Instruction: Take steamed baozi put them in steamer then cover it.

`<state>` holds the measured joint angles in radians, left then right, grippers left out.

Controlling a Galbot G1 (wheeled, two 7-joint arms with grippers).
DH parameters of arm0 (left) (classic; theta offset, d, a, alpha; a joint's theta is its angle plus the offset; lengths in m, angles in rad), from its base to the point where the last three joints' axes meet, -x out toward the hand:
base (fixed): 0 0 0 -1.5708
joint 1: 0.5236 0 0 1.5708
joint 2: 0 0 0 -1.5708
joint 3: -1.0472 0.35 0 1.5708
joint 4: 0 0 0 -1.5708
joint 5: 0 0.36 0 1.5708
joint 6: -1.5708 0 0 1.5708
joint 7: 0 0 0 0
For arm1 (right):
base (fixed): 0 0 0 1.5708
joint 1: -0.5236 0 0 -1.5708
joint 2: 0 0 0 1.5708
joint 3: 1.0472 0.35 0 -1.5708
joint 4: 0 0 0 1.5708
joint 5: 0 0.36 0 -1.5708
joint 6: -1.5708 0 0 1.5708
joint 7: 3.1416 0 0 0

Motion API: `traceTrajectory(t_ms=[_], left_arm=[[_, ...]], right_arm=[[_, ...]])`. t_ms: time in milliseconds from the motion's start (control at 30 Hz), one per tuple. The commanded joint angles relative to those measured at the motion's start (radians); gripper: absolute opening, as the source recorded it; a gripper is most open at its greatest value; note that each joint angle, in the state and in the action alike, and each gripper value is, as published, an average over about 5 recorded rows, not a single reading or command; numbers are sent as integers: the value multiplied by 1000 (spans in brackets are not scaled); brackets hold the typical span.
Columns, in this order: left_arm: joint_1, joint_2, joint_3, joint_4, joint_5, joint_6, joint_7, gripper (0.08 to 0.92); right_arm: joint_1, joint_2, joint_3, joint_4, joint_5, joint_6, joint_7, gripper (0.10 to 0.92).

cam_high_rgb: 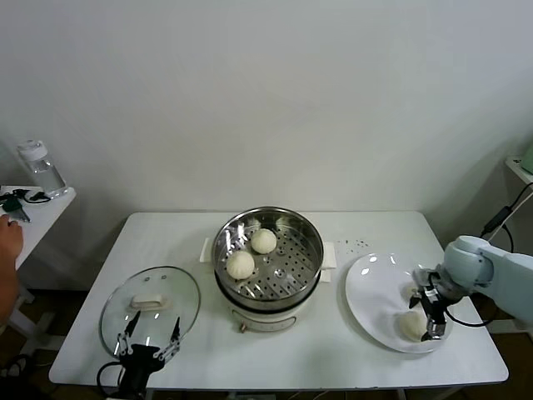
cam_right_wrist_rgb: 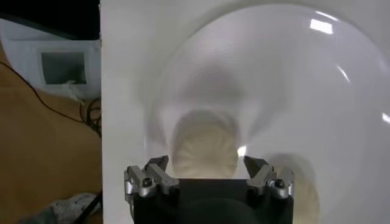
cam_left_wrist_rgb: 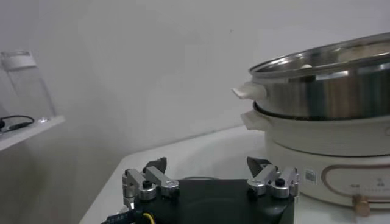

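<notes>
The steel steamer (cam_high_rgb: 287,279) stands on its white pot base (cam_high_rgb: 266,318) at the table's middle, with two baozi (cam_high_rgb: 264,241) (cam_high_rgb: 241,264) inside. The steamer (cam_left_wrist_rgb: 329,85) also fills the right side of the left wrist view. The glass cover (cam_high_rgb: 150,304) lies flat on the table to its left. My left gripper (cam_high_rgb: 150,346) (cam_left_wrist_rgb: 207,167) is open and empty at the cover's near edge. My right gripper (cam_high_rgb: 430,315) (cam_right_wrist_rgb: 207,167) is open, low over the white plate (cam_high_rgb: 371,292), its jaws on either side of one baozi (cam_right_wrist_rgb: 204,146). Another baozi (cam_high_rgb: 411,325) (cam_right_wrist_rgb: 301,189) lies beside it.
A side table (cam_high_rgb: 37,208) at far left holds a water bottle (cam_high_rgb: 42,167) and dark tools; a person's hand (cam_high_rgb: 7,242) is beside it. The plate (cam_right_wrist_rgb: 274,79) lies close to the table's right edge. Small dark specks (cam_high_rgb: 358,244) lie behind the plate.
</notes>
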<state>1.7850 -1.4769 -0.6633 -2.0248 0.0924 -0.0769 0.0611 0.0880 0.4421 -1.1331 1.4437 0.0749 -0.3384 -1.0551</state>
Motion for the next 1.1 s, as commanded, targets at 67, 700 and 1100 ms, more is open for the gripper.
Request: traceTrajectory(t_ms=[67,700,1100], left_arm=[[-2,-1,0,1,4,0,0,823],[-4,2,0,-1,5,2,0,823],[10,1,2,-4,10,-1,-1,823]], right_arm=[[-45,19,30,-34,-24,5,-4,822],[309,58,-196,-13,-38,212,-53,721],[848,370,-467,-24,-69,642,-91,721]])
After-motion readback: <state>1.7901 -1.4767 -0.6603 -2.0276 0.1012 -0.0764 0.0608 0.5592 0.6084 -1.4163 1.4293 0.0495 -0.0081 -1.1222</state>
